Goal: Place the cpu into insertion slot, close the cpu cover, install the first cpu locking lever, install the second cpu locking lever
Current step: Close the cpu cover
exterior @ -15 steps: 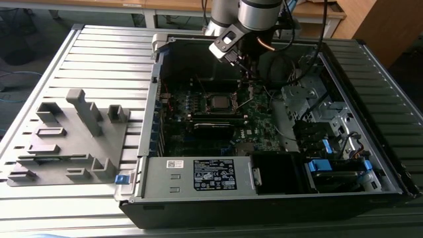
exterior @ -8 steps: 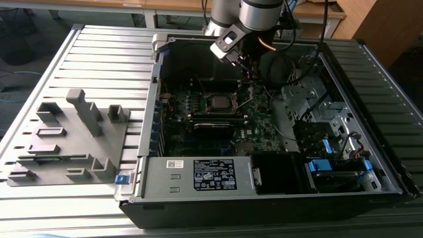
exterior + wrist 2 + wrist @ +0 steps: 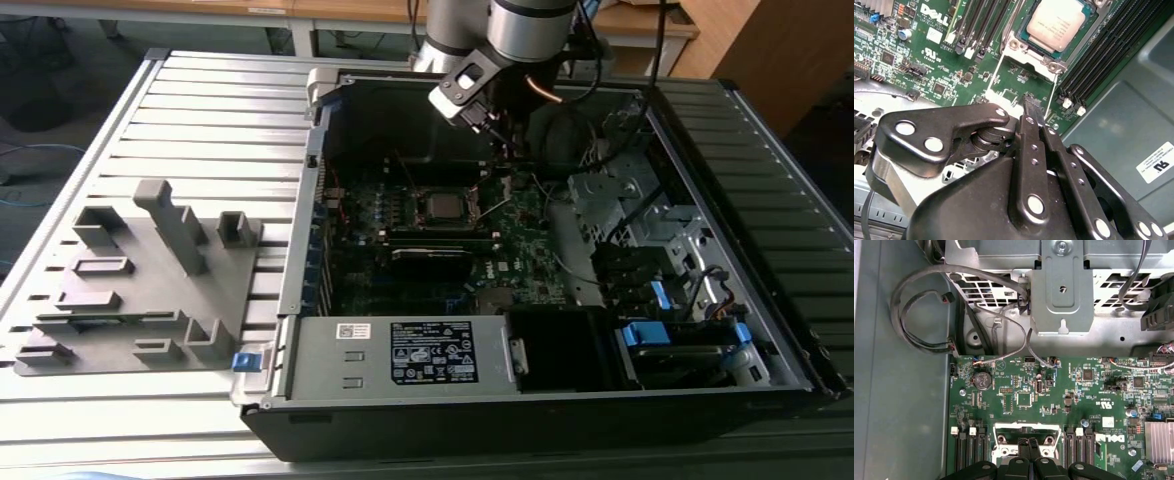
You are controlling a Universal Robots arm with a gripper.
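The cpu (image 3: 1060,24) lies flat in the insertion slot (image 3: 441,191), its dull silver face up. The silver cpu cover (image 3: 1031,56) stands open, swung up off it. The cover's two thin side arms reach out from the socket's end toward my fingers. My gripper (image 3: 1033,102) hangs just off that end of the socket, between the two arms, shut with nothing in it. The exterior view puts the gripper (image 3: 505,150) above the board, up and to that view's right of the cpu (image 3: 441,206). In the first wrist view the gripper (image 3: 1029,442) is over the socket's end.
Long black memory slots (image 3: 1104,55) flank the socket on both sides. A metal drive bracket (image 3: 1061,290) and looped cables (image 3: 919,305) lie beyond the board. The power supply (image 3: 400,355) fills the case front. A grey fixture (image 3: 147,270) sits on the slatted table.
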